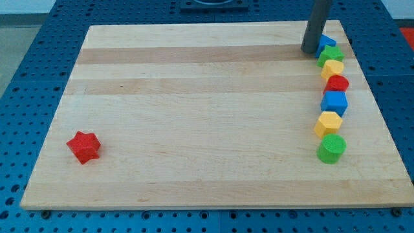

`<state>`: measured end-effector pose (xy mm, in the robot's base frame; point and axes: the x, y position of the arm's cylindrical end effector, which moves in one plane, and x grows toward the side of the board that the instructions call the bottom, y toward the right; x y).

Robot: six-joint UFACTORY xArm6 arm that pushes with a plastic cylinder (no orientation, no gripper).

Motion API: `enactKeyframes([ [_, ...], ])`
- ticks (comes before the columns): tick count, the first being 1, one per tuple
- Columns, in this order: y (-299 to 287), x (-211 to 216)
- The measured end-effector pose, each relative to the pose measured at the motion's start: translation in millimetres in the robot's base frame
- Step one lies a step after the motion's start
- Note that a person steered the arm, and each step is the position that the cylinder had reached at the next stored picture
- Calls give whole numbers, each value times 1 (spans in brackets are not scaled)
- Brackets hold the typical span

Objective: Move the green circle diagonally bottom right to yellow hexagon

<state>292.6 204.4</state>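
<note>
The green circle (332, 148) sits at the foot of a column of blocks by the board's right edge, touching the yellow hexagon (328, 123) just above it. My tip (310, 51), a bare rod with nothing to open or close, rests well apart at the column's top, beside a blue block (326, 43). Reaching the circle risks clipping the blue cube (335, 102) or red circle (337, 83), and a clumsy push could send the green circle off the board's edge (381, 123).

Rod (317, 26) cut off at top edge; it hides part of blue block (327, 43), whose shape can't be made out.
</note>
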Motion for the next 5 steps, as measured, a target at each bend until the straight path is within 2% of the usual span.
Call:
enactKeyframes([
  [1,6,2],
  [2,-14,17],
  [3,-23,92],
  [4,-42,131],
  [5,-54,147],
])
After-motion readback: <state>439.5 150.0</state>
